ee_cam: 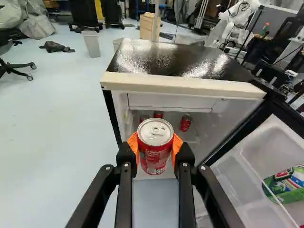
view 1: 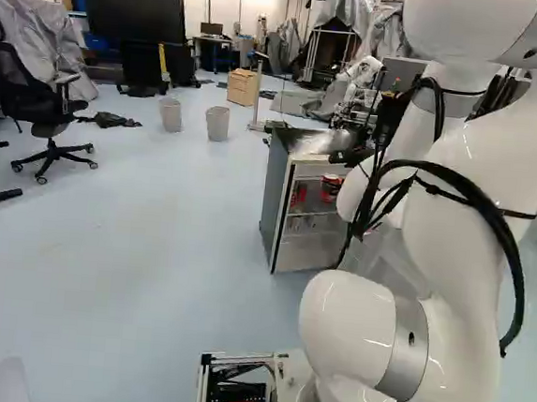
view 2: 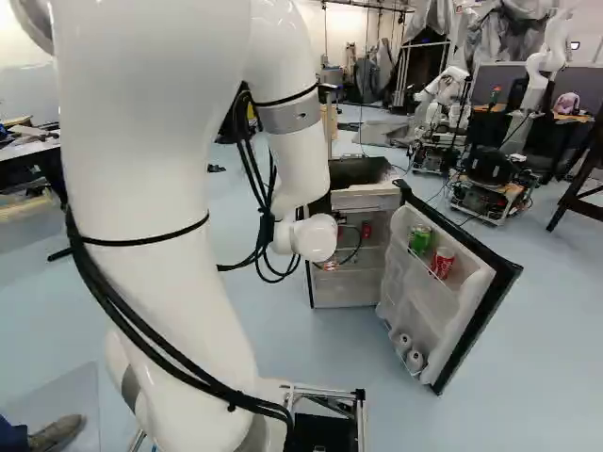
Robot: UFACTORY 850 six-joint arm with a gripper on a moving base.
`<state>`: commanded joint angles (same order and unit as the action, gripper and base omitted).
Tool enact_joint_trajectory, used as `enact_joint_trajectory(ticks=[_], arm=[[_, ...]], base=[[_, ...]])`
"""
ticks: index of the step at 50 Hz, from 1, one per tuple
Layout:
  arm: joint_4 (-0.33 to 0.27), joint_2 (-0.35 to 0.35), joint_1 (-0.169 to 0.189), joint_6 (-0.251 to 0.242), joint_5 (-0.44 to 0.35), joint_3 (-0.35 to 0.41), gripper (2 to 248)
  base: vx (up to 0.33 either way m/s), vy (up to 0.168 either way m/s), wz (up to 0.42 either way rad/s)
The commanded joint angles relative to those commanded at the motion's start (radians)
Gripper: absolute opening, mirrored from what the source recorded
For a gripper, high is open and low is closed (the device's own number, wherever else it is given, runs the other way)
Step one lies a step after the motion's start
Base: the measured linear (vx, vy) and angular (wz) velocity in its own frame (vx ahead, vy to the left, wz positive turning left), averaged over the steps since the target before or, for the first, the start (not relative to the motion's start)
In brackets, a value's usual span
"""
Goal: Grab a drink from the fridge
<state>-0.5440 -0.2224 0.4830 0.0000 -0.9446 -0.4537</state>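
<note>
You have the fingers [ee_cam: 125, 153] clamped on a red drink can [ee_cam: 156, 147], one orange pad against each side of it. The can's silver top faces back toward the wrist, above the pads. The open fridge [ee_cam: 183, 84] stands ahead of the fingers, and the held can shows against its opening; you cannot tell exactly how far the can is from the shelves. Beyond the fingers, inside the fridge, you can see three more red cans [ee_cam: 185, 123], apart from the one you hold. The fridge door [view 2: 483, 311] stands swung open on the right of the fingers, with a green can [view 2: 420, 239] and a red can [view 2: 443, 263] side by side in its upper rack, and two small pale things [view 2: 415, 361] in its lower rack.
</note>
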Motion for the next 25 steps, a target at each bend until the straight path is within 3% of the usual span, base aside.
enact_joint_trajectory(ticks=[25], arm=[[0.02,0.078,-0.005,0.0,0.0,0.014,90]], base=[[0.0,0.0,0.0]])
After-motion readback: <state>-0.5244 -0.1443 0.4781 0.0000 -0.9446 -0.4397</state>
